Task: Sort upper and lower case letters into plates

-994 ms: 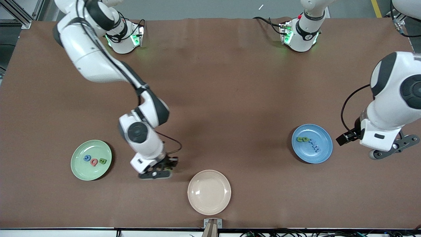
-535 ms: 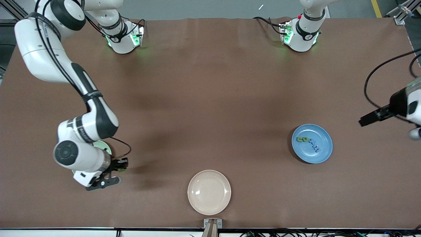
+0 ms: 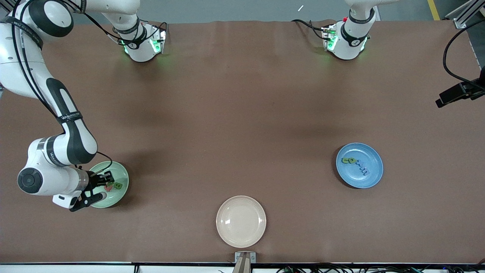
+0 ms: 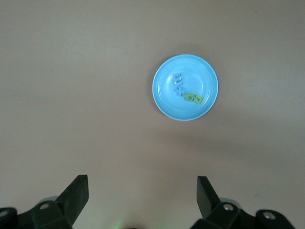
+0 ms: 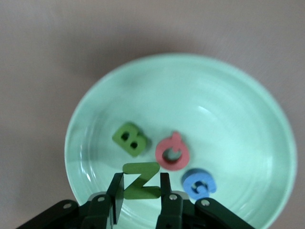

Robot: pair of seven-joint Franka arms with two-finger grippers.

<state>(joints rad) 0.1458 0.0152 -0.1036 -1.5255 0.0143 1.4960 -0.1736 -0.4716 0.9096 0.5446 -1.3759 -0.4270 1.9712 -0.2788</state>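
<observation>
A cream-beige plate rests at the middle of the table edge nearest the front camera. It holds no letters.

The pale mint green plate lies farther from that edge, toward the right arm's end of the table, near the corner closest to the front camera. Three letters lie flat in it: a green B, a pink Q and a blue G. B and Q lie side by side, just apart. Q and G touch or nearly touch.

The right gripper hangs over the mint green plate. Its fingers are closed to a narrow gap and pinch a green N between the pads. The N is clear of the plate surface and sits over the area just beside the B and the Q.

The bright blue plate lies toward the left arm's end of the table, a little farther from the front camera than the mint green plate. A row of small letters lies in it: green letters at one end and pale blue letters at the other. Individual shapes cannot be read.

The left gripper waits high over bare table surface near the left arm's end, well apart from the blue plate. Its fingers are spread wide and hold nothing.
</observation>
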